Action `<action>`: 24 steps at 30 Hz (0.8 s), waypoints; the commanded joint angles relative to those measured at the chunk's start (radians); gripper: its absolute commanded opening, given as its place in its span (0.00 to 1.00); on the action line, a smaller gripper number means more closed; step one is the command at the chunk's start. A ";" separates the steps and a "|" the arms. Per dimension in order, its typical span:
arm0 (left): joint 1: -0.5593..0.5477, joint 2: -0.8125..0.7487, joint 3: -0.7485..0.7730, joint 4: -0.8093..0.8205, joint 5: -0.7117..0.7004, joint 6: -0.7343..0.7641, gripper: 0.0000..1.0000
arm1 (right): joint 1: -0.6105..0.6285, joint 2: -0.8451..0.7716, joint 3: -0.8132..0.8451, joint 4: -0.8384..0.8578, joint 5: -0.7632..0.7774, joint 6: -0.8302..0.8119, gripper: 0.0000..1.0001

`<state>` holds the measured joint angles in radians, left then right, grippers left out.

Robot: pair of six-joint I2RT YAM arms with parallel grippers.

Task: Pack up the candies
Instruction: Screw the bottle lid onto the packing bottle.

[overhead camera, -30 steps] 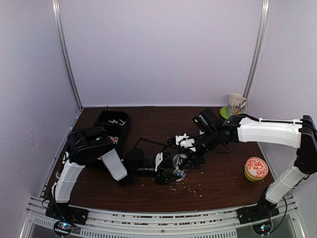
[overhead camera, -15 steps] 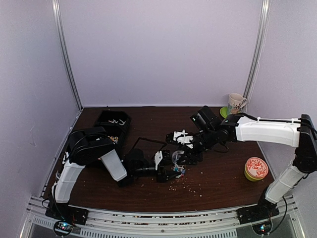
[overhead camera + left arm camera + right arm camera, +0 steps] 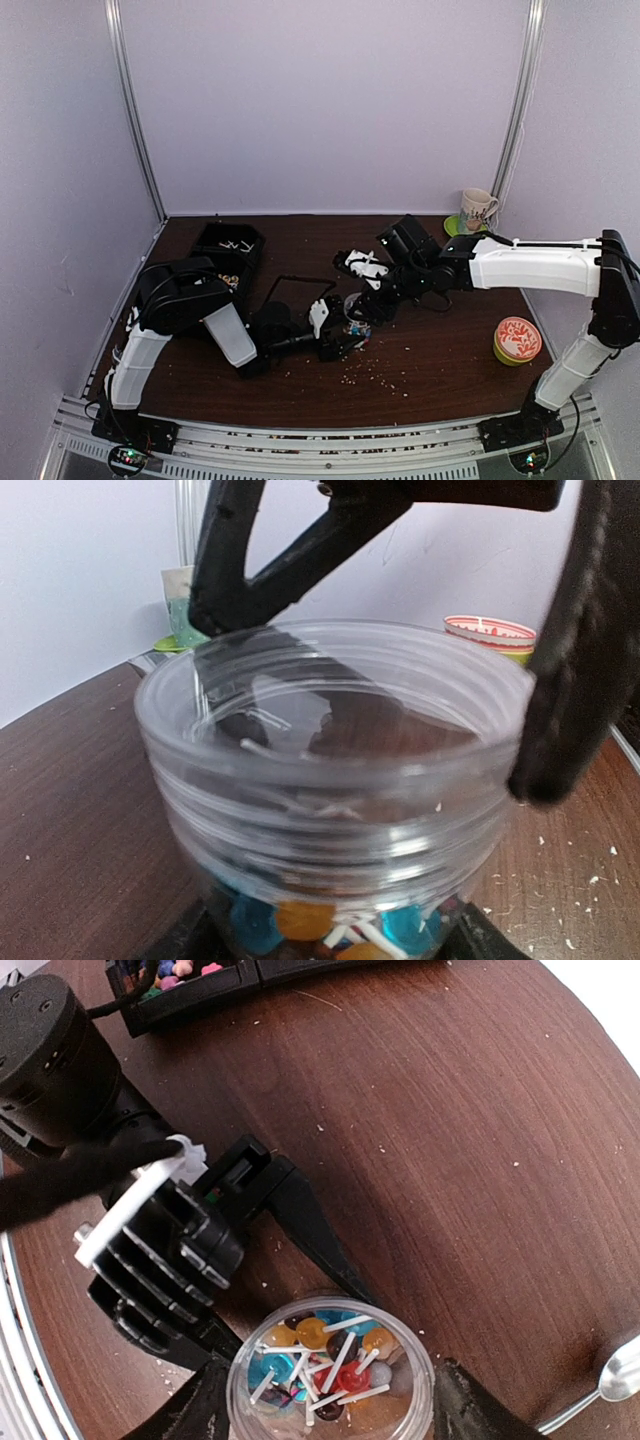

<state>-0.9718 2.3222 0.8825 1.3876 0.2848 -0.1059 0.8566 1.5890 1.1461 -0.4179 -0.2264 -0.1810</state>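
Note:
A clear open jar [image 3: 356,327] stands mid-table, partly filled with the candies [image 3: 340,1355]: small lollipops in blue, orange, red and brown on white sticks. My left gripper [image 3: 343,342] is shut on the jar's lower part; the jar [image 3: 330,780] fills the left wrist view, with candies [image 3: 300,920] at its bottom. My right gripper [image 3: 368,308] hangs open just above the jar mouth, and its fingers [image 3: 205,1410] straddle the rim on both sides. It holds nothing. The same fingers [image 3: 250,570] show above the jar in the left wrist view.
A black compartment tray [image 3: 230,250] at the back left holds more coloured sweets [image 3: 170,975]. A mug [image 3: 477,208] stands at the back right, a red-lidded green bowl [image 3: 517,340] at the right. Pale crumbs [image 3: 375,375] lie in front of the jar. A spoon [image 3: 620,1375] lies nearby.
My right gripper has moved back a little at about the same height. My left gripper and the jar have shifted slightly back.

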 commanded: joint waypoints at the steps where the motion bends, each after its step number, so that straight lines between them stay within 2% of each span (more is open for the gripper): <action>1: 0.004 -0.008 -0.021 -0.058 -0.080 0.031 0.48 | 0.009 -0.010 0.016 -0.001 0.030 0.074 0.70; 11: 0.004 -0.007 -0.029 -0.042 -0.062 0.037 0.51 | -0.016 -0.087 0.011 -0.026 -0.073 0.022 0.80; 15: 0.004 -0.009 -0.037 -0.028 -0.035 0.044 0.52 | -0.066 -0.104 0.000 -0.003 -0.135 0.041 0.80; 19: 0.005 -0.002 -0.042 -0.001 0.048 0.049 0.51 | -0.120 -0.088 0.023 0.007 -0.217 0.058 0.77; 24: 0.005 0.003 -0.038 0.001 0.140 0.052 0.50 | -0.166 0.005 0.117 -0.065 -0.320 0.071 0.61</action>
<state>-0.9680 2.3169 0.8616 1.4090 0.3244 -0.0841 0.7136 1.5272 1.1759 -0.4397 -0.4355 -0.1291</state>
